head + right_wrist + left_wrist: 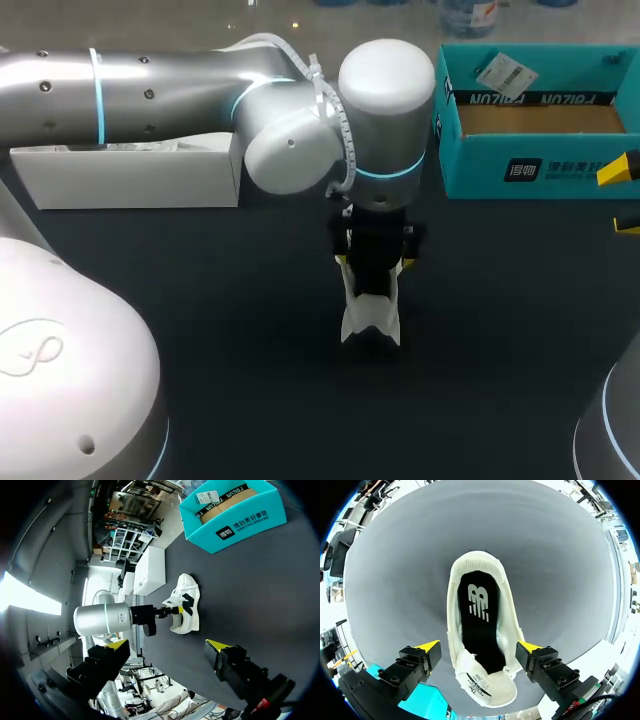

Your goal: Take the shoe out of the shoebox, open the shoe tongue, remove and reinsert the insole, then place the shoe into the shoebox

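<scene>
Our left claw (477,647): spread, a finger either side of the shoe (508,625).
Surface (200,300): dark; we see the shoe standing mid-way on it.
Shoebox (520,172): teal, open, well apart from the shoe.
Our right claw (167,645): spread, near the shoebox.
Insole (480,630): black, inside the shoe.

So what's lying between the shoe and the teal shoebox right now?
Nothing. In the right wrist view, only bare dark table runs from the shoe to the shoebox.
</scene>
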`<move>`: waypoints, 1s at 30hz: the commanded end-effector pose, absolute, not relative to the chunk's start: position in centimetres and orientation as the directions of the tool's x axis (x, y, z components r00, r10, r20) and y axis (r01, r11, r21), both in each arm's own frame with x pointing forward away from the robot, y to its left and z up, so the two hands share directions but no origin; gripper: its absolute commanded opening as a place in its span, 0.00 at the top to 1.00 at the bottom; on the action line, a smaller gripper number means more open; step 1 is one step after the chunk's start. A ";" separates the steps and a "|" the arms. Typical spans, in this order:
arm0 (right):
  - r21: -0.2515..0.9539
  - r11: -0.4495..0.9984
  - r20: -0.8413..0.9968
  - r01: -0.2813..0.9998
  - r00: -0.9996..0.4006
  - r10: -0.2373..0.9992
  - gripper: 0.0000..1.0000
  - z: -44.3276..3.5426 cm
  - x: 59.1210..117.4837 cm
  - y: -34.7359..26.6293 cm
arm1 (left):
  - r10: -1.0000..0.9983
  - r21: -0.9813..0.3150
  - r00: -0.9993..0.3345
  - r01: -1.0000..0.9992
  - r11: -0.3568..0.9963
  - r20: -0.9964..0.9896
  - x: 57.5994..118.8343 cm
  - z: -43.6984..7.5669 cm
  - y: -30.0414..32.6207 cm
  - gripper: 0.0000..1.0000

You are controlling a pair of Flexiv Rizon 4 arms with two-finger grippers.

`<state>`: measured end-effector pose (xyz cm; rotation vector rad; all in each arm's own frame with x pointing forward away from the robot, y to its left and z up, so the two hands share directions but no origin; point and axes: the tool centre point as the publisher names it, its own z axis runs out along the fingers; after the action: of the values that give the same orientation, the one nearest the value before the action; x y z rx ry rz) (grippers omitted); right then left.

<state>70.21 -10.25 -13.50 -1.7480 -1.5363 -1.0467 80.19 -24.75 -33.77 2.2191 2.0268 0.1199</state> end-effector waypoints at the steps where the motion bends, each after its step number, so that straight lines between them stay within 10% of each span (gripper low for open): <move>1: 0.072 -0.170 0.848 0.983 0.030 0.529 0.00 -13.5 70.1 -10.2 | 0.993 0.149 0.102 0.984 -0.092 -0.056 80.0 -33.3 -24.6 0.00; 8: 0.072 -0.170 0.848 0.983 0.030 0.529 0.00 -13.5 70.1 -10.2 | 0.994 0.151 0.089 0.985 -0.079 -0.061 79.9 -33.2 -24.1 0.00; 15: 0.072 -0.170 0.848 0.983 0.030 0.529 0.00 -13.5 70.1 -10.2 | 0.994 0.153 0.090 0.985 -0.080 -0.056 79.9 -33.2 -23.8 0.29; 20: 0.072 -0.170 0.848 0.983 0.030 0.529 0.00 -13.5 70.1 -10.2 | 0.993 0.155 0.089 0.985 -0.075 -0.082 79.7 -32.9 -23.9 0.10; 22: 0.072 -0.170 0.848 0.983 0.030 0.529 0.00 -13.5 70.1 -10.2 | 0.992 0.155 0.090 0.985 -0.075 -0.090 79.7 -32.7 -24.0 0.11; 24: 0.072 -0.170 0.848 0.983 0.030 0.529 0.00 -13.5 70.1 -10.2 | 0.992 0.156 0.092 0.985 -0.079 -0.082 79.6 -32.7 -23.9 0.36; 30: 0.072 -0.170 0.848 0.983 0.030 0.529 0.00 -13.5 70.1 -10.2 | 0.993 0.159 0.094 0.984 -0.081 -0.078 79.5 -32.6 -23.6 0.31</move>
<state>70.21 -10.25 -13.50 -1.7480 -1.5364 -1.0466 79.66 -23.93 -32.72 2.1919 2.0095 0.0757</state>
